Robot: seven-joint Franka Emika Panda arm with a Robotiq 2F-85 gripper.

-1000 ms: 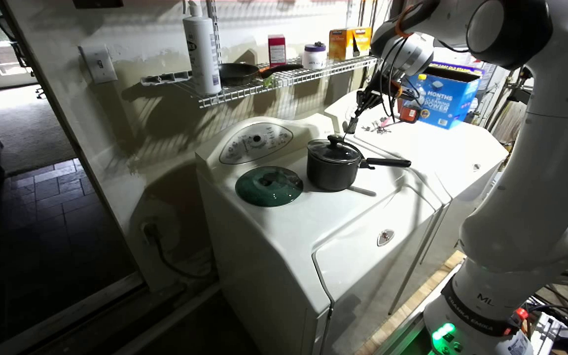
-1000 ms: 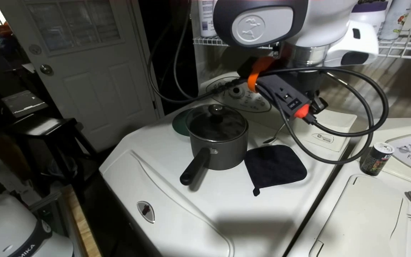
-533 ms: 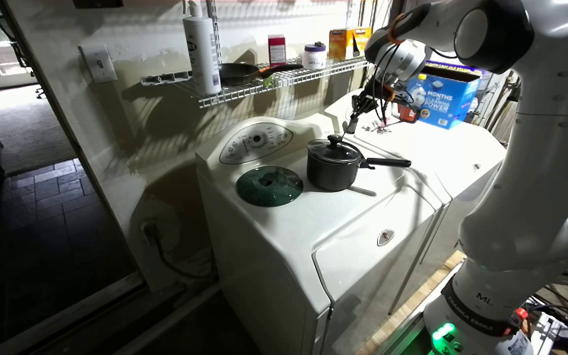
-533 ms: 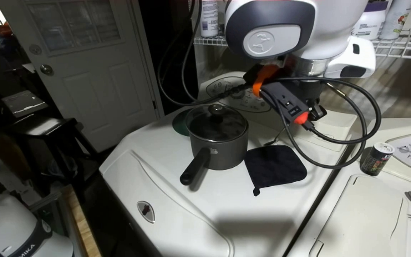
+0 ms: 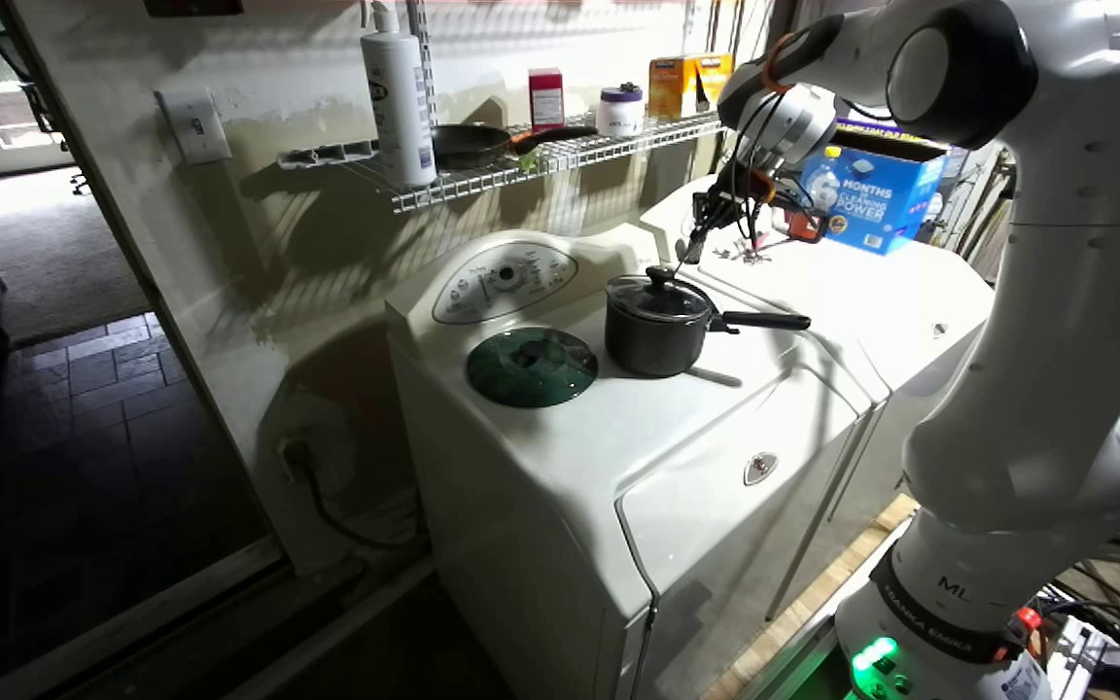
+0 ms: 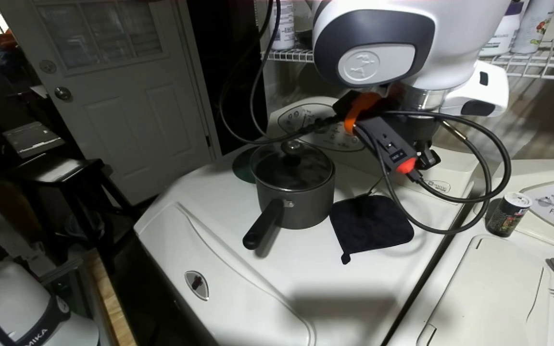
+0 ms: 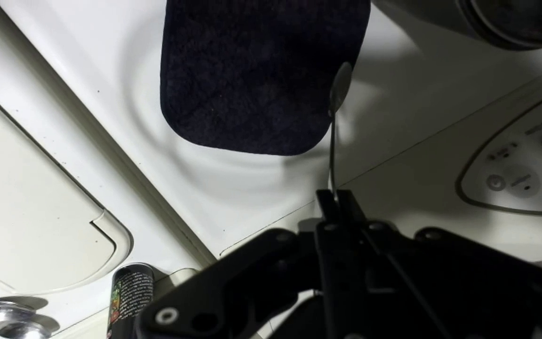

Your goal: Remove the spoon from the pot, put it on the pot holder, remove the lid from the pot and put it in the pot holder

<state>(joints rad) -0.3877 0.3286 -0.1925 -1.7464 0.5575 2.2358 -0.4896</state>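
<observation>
Wrist view: the gripper (image 7: 336, 194) has its two tips drawn together on the thin handle of the spoon (image 7: 339, 94), which runs straight ahead of them, its long axis nearly in line with the fingers and its bowl at the far end. How much handle sits inside the grip is hidden. Ahead of the tips, and mostly to their left in that view, spreads the dark pot holder (image 7: 252, 80); the bowl overlaps only its right-hand edge, by the rounded near corner, and whether it rests there or hangs just above I cannot tell. That sideways offset will probably stay: the spoon seems about to be released close to where it is now. Dropped from here, it could well tip off the edge. Bare white machine top (image 7: 233, 183) lies between the tips and the pot holder, so the handle may come down partly off it. Farther ahead to the gripper's right stands the pot (image 6: 298, 209), clearer in an exterior view, just beside the pot holder, with the lid (image 6: 301, 170) still on and its knob upward. Lifting it looks like a later job for this same gripper, the only one here.
</observation>
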